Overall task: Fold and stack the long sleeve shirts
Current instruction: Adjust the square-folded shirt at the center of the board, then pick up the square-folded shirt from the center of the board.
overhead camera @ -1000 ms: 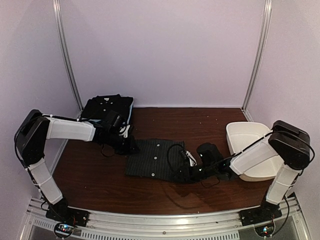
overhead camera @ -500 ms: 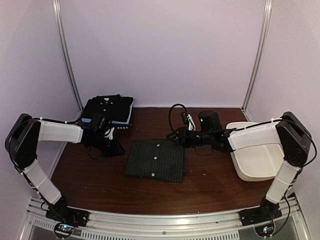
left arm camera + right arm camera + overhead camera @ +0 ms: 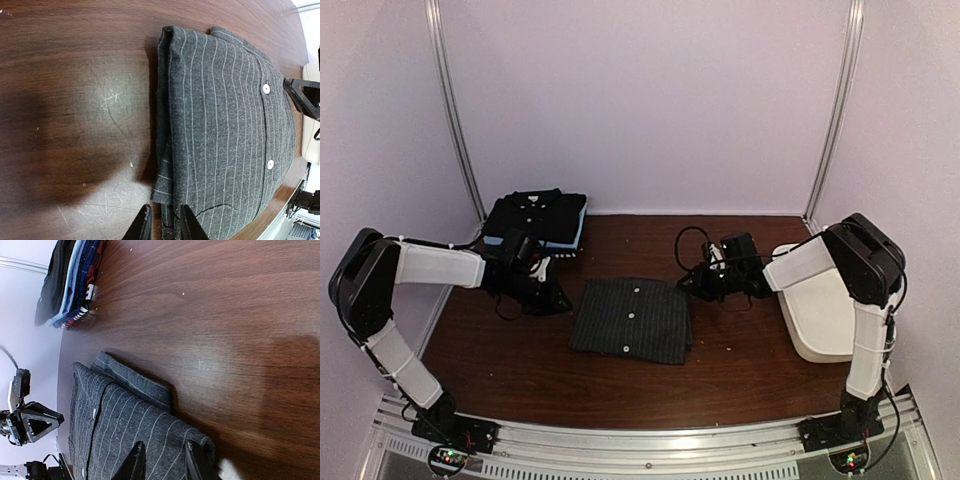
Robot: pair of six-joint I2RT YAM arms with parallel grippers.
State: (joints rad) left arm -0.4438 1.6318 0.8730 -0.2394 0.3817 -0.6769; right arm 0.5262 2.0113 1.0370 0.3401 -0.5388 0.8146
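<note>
A charcoal pinstriped shirt (image 3: 632, 320), folded into a neat rectangle with small white buttons showing, lies flat at the middle of a dark wooden table (image 3: 740, 370). The left gripper (image 3: 164, 227) sits at the shirt's left edge, its jaws only narrowly parted above the hem and holding nothing. The right gripper (image 3: 162, 462) sits at the far right corner, jaws likewise narrow and empty. A stack of folded shirts (image 3: 535, 218) rests at the back left. A white tub (image 3: 820, 320) stands on the right.
</note>
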